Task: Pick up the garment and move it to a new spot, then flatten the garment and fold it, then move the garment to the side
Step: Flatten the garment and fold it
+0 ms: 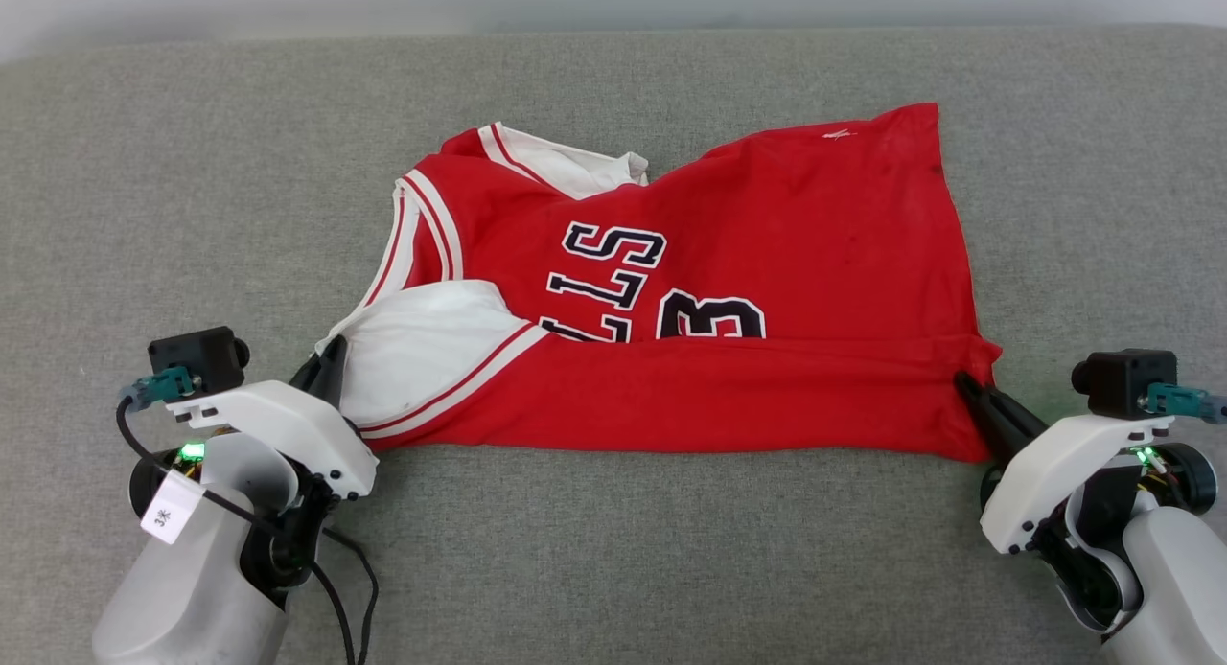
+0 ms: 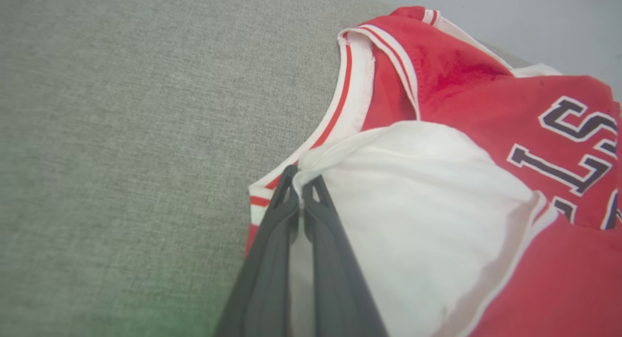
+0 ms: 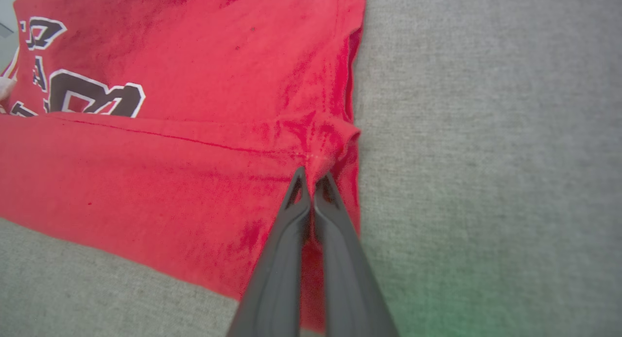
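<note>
Closest to the head camera, the left gripper (image 1: 331, 354) and the right gripper (image 1: 961, 379) each bite a near corner of the red Bulls jersey (image 1: 767, 243), which lies spread on the grey upholstered surface (image 1: 613, 550) with its collar end to the robot's left. Taking the black "BULLS 23" lettering (image 1: 623, 282) as the reference, the left gripper sits left of it and nearer the robot. Its fingers are closed on the bunched edge of the white sleeve (image 1: 422, 358), as the left wrist view shows (image 2: 301, 174). The right gripper is well to the right of the lettering, its fingers pressed together on the gathered red corner at the hem end (image 3: 311, 174). Between the two grips a long red band (image 1: 671, 387) is doubled over on the near side of the lettering and covers the lower part of the letters. This looks like the folding step, with a first lengthwise fold being laid. The next move probably calls for both arms to open and let go of their corners about where they are, leaving the band where it lies.
</note>
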Tool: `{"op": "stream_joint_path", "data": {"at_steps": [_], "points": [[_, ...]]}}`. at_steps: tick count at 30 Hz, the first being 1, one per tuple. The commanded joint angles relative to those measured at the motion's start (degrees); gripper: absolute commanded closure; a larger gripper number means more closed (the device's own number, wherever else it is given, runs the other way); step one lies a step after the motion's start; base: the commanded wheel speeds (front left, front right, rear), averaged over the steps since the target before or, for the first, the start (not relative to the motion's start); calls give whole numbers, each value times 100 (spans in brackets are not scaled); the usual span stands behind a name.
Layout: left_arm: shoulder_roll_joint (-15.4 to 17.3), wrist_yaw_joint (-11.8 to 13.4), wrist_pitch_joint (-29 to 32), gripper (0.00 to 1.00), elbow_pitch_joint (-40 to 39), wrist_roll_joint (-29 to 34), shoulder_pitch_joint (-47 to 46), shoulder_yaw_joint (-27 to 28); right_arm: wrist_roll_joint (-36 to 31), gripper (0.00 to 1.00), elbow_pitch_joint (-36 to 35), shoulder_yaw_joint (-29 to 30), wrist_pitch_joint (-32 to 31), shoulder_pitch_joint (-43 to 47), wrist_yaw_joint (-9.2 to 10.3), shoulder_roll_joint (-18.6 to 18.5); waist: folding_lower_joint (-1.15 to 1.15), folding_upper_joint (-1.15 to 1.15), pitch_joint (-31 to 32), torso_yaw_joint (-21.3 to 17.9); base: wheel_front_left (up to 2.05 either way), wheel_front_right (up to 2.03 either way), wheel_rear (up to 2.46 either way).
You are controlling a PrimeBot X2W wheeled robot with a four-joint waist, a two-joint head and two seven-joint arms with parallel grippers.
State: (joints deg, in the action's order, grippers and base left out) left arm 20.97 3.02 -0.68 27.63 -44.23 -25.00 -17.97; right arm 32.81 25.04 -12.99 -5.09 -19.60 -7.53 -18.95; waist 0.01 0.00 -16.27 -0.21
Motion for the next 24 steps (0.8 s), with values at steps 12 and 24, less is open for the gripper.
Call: {"op": "stream_joint_path", "data": {"at_steps": [12, 24], "points": [[-118, -586, 1, 0, 1065, -163, -501, -138, 124, 0, 413, -363, 601, -285, 7, -25, -1, 0, 126, 5, 0, 0, 0], [320, -557, 414, 0, 761, -425, -533, 87, -649, 0, -291, 166, 1623, 60, 6, 320, -1, 0, 489, -84, 0, 0, 0]]}}
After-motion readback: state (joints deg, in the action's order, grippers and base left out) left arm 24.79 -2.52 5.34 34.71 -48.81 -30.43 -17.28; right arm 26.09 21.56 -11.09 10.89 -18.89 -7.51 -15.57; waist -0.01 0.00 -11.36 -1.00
